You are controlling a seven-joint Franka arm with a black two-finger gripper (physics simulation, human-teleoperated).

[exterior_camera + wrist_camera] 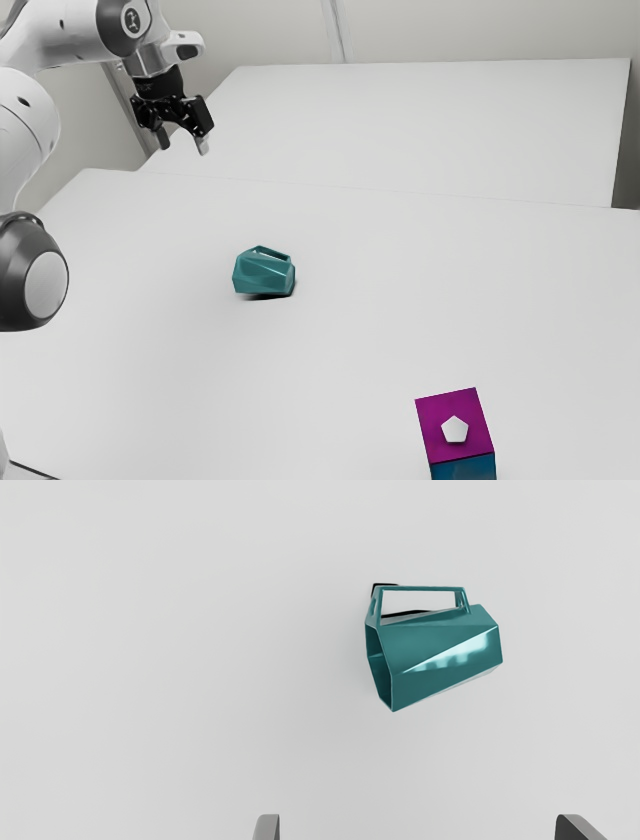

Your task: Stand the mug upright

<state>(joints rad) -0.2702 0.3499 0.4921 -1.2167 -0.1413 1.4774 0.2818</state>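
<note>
In the exterior view a teal faceted mug [264, 272] lies on its side on the white table. My gripper [184, 148] is raised above the table toward the exterior view's upper left, apart from the mug. The wrist view has the mug [440, 650] tipped over, its handle raised along one side and its dark mouth partly visible. Two fingertips stand wide apart at the edge there, so the gripper [417, 827] is open, with no object between them.
A box with a magenta top [450, 412], a white pentagon on it and a blue side sits near the exterior view's bottom right. The white table [340, 380] extends around the mug, and pale walls [480, 30] rise behind.
</note>
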